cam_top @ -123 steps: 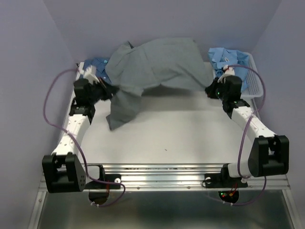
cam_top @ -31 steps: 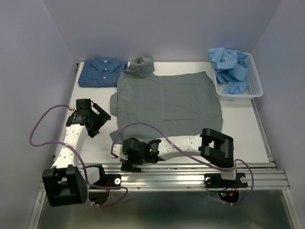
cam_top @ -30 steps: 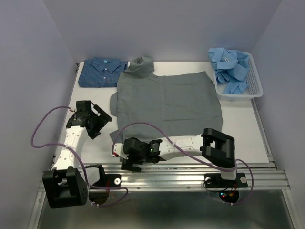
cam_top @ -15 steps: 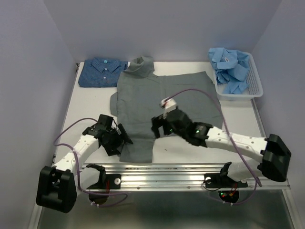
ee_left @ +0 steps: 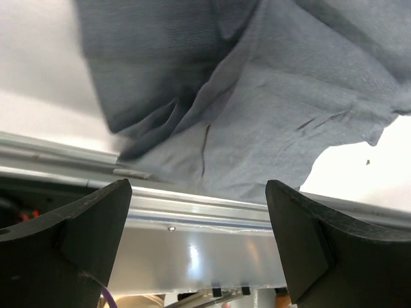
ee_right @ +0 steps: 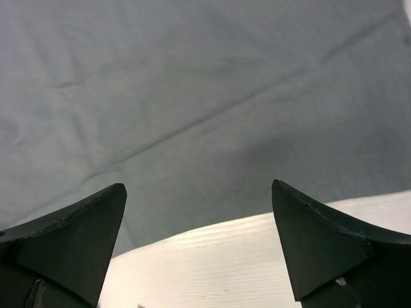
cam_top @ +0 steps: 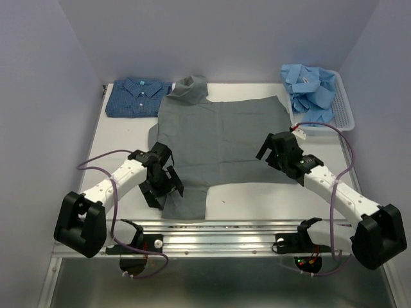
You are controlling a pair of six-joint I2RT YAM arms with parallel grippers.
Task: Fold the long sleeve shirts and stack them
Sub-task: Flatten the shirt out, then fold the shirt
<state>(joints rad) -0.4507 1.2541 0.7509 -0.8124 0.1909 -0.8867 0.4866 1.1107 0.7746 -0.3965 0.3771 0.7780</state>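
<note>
The dark blue shirt [cam_top: 138,96] lies folded just left of the far sleeve of the grey shirt [cam_top: 221,138]. My left hand [cam_top: 162,191] hangs over that shirt's near-left flap, fingers spread wide, holding nothing. The grey shirt lies flat on the desk [cam_top: 270,199] (collar at the left side). My right hand [cam_top: 270,149] hovers over its right edge, wide open and empty. Right of it, the light blue shirts [cam_top: 311,90] are heaped in the basket [cam_top: 347,119].
</note>
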